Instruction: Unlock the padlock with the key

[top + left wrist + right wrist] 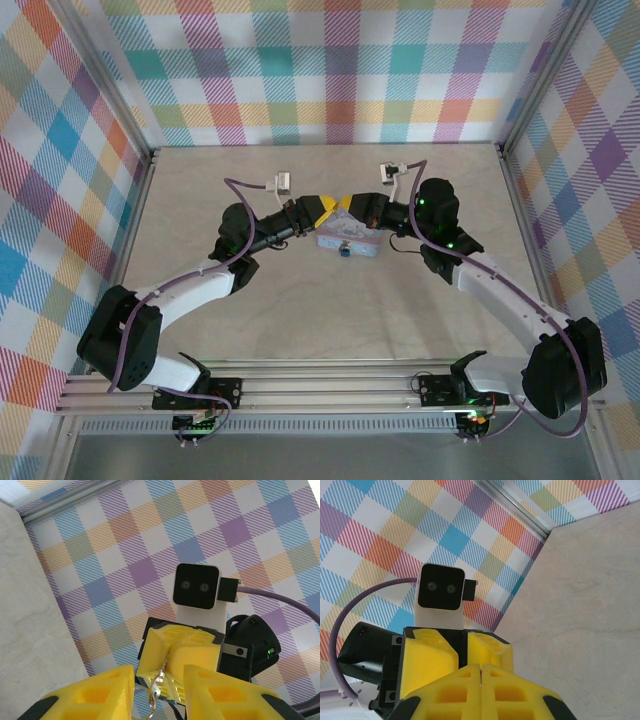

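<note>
**A:** What has the right hand (480, 674) got?

**B:** Its yellow fingers are pressed flat together. From the left wrist camera, a thin metal key (163, 666) hangs out of the seam between them, with a ring (152, 696) below it.

**A:** And the left hand (159, 679)?

**B:** It faces the right one, tip to tip. Its two fingers stand a little apart, one on either side of the key and ring. Whether they touch the metal I cannot tell.

**A:** Where is the padlock?

**B:** From above, the padlock (345, 240) hangs on the front of a small pale box on the tabletop (300, 330), just on the near side of the meeting hands. It shows as a small blue spot on the box's near edge, too small to read further.

**A:** Around that?

**B:** The left arm (195, 290) and right arm (505, 300) curve in from the near corners to the middle. Checked walls (330, 70) stand on three sides.
</note>
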`<state>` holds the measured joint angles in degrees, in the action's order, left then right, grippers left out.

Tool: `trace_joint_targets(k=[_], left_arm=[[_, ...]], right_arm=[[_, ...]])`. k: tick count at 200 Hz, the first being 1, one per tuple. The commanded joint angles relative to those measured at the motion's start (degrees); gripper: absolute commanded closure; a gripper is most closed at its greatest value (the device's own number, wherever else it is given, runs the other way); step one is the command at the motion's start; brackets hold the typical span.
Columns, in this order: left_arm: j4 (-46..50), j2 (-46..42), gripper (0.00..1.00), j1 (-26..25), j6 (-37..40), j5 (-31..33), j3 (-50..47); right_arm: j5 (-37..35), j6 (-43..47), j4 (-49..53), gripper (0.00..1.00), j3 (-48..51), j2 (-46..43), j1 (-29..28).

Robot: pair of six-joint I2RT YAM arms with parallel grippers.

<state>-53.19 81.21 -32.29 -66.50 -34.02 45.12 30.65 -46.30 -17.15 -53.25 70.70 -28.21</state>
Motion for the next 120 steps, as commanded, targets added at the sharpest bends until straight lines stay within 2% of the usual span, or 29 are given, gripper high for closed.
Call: trace_joint_targets(k=[1, 49, 120], left_arm=[[-4.18, -0.74, 0.70, -0.57, -0.82, -0.87, -1.43], [-5.32, -0.13, 0.77, -0.74, -1.39, -1.73, -1.20], [-6.62, 0.42, 0.77, -0.84, -2.40, -2.54, -1.72]], right_arm=[[-0.36, -0.80, -2.73, 1.00, 0.51, -1.13, -0.19], [-0.66, -1.89, -3.90, 1.00, 1.31, -1.39, -0.25], [-2.50, -2.01, -3.19, 1.00, 2.10, -2.75, -0.19]])
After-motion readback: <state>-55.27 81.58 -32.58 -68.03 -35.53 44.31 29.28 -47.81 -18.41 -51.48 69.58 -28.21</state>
